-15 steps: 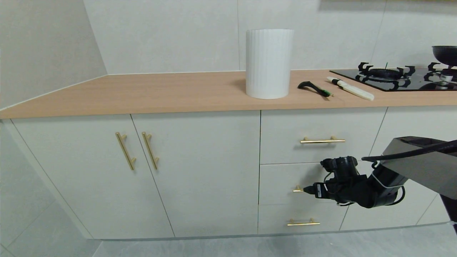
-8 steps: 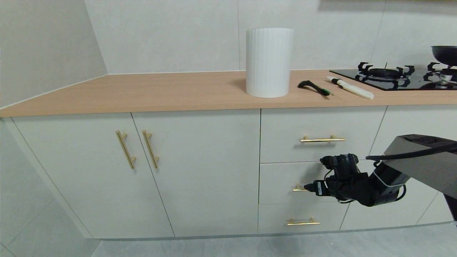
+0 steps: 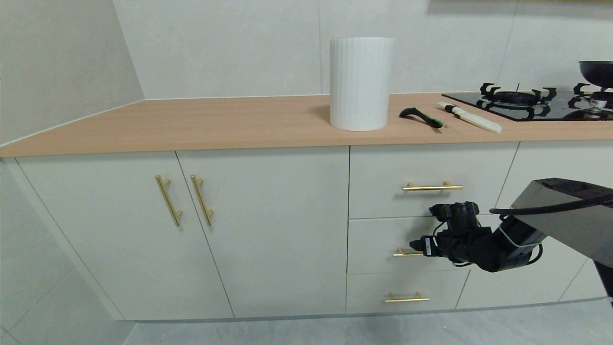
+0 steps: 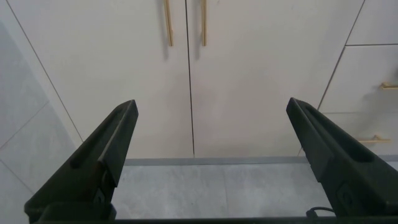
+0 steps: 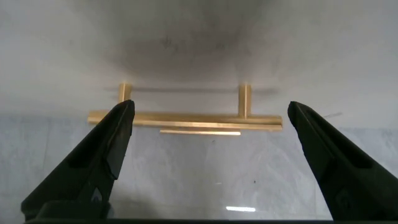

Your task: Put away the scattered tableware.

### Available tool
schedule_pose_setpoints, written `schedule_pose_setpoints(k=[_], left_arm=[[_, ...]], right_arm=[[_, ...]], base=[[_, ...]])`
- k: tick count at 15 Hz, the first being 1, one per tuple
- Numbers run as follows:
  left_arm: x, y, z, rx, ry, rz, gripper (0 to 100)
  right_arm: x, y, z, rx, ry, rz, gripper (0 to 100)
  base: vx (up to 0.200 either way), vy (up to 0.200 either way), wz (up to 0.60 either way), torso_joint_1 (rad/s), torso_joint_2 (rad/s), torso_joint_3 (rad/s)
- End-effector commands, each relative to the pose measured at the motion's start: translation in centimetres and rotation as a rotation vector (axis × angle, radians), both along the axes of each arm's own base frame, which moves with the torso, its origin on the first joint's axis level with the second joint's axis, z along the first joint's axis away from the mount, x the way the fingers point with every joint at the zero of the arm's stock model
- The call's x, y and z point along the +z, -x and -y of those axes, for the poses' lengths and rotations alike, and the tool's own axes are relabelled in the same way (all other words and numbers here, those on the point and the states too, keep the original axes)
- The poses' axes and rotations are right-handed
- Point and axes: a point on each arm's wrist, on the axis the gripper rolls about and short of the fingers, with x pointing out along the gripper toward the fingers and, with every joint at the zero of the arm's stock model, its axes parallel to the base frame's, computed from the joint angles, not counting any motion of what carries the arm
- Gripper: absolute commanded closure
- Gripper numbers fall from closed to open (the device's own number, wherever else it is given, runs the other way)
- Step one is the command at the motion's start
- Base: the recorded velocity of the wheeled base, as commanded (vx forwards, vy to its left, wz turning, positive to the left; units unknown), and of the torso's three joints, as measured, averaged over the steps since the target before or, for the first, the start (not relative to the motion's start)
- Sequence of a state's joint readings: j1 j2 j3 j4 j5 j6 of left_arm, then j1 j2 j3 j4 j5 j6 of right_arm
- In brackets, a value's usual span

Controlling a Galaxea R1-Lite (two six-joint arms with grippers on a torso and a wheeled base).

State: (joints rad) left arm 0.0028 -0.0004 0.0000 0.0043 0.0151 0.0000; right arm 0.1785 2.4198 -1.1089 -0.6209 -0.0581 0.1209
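Just short of the middle drawer's handle (image 5: 186, 117), the right gripper (image 3: 415, 245) holds its fingers wide; best to centre the bar between them, advance, close, pull straight; knife (image 3: 471, 118) and peeler (image 3: 421, 116) lie on the table (image 3: 215, 124) above.

A wooden counter (image 3: 215, 122) runs along the tiled wall. A tall white ribbed cylinder (image 3: 360, 84) stands upright on it. To its right lie a black-handled utensil (image 3: 421, 117) and a white-bladed knife (image 3: 469, 118) — near each other, not touching. At the right end is a black gas hob (image 3: 527, 103) with a dark pan (image 3: 596, 72) on it.
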Motion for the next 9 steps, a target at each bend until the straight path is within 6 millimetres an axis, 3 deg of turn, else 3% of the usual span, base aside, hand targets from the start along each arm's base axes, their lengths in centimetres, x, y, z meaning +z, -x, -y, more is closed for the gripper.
schedule_pose_setpoints(k=[1, 9], left_arm=[[0.00, 0.00, 0.00, 0.001, 0.000, -0.001, 0], [0.00, 0.00, 0.00, 0.001, 0.000, -0.001, 0]], right_arm=[[-1.52, -0.40, -0.11, 0.002, 0.005, -0.023, 0], [-2.42, -0.44, 0.01, 0.005, 0.025, -0.095, 0]], base=[[0.000, 0.000, 0.00, 0.000, 0.00, 0.000], [0.000, 0.000, 0.00, 0.000, 0.00, 0.000]])
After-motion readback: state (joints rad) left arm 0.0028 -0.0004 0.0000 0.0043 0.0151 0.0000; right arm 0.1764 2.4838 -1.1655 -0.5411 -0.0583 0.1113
